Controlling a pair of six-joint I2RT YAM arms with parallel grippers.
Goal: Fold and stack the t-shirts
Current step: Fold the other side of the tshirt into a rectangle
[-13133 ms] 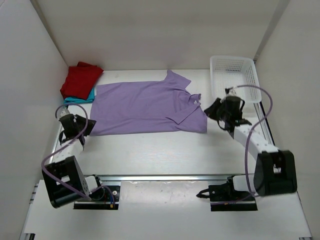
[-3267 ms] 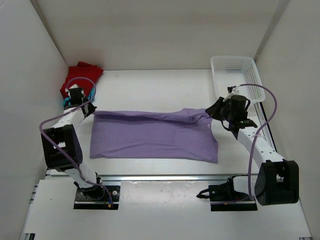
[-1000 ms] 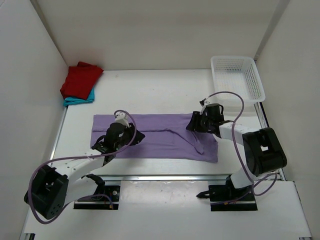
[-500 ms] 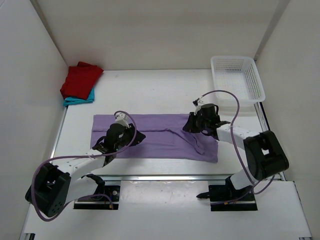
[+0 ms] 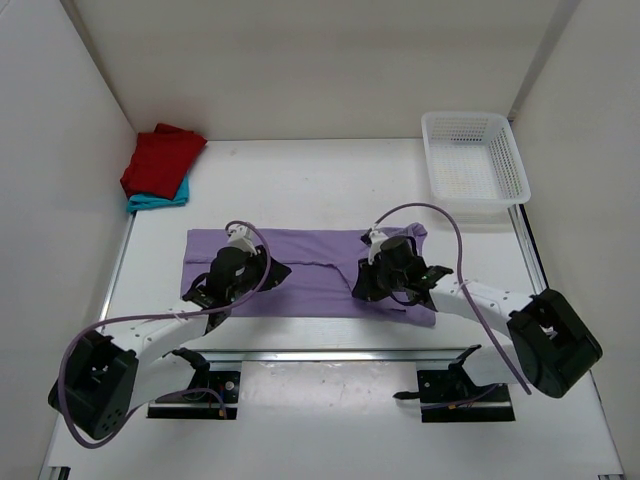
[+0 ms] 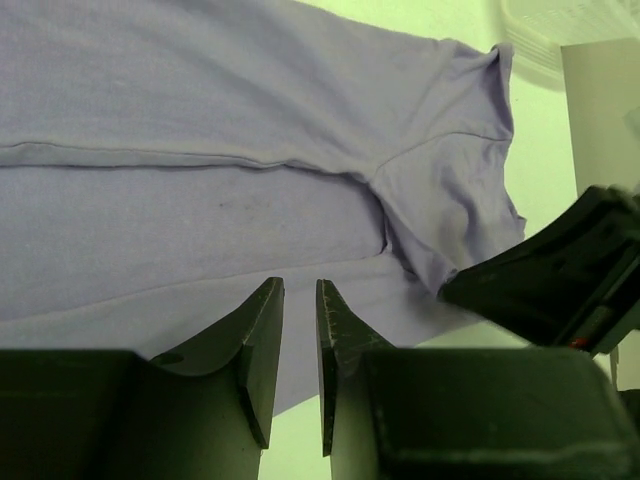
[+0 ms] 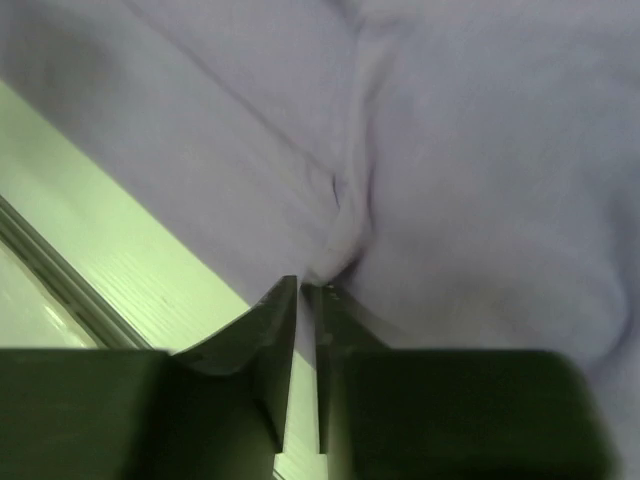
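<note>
A pale lilac, soft cloth short-sleeved shirt (image 5: 310,268) lies on the near half of the white table (image 5: 300,180). It is folded into a long band running left to right, between the two arms. Its left part lies flat. Its right end is rumpled, with a sleeve (image 5: 415,236) sticking out toward the far side.

The left tool (image 5: 268,272) hovers over the near left part of the lilac shirt. In the left wrist view its two dark fingers (image 6: 262,330) stand a narrow slit apart, tips well above the cloth (image 6: 200,150), and nothing can be seen between them. A seam crosses the cloth ahead of them.

The right tool (image 5: 365,285) is down on the shirt's right part, near its front edge. In the right wrist view this tool (image 7: 305,287) has its fingers almost together. They are clamped on a small pucker of the lilac cloth (image 7: 480,150) that bunches up right at the tips. The pale table shows to the left of that edge.

In the far left corner, against the wall, a folded dark red cloth shirt (image 5: 160,160) lies on top of a folded teal cloth shirt (image 5: 158,199). Only the teal shirt's near edge shows. Both are well apart from the lilac shirt.

A white plastic mesh basket (image 5: 468,117) stands in the far right corner of the table, well apart from the shirts and from both arms.
</note>
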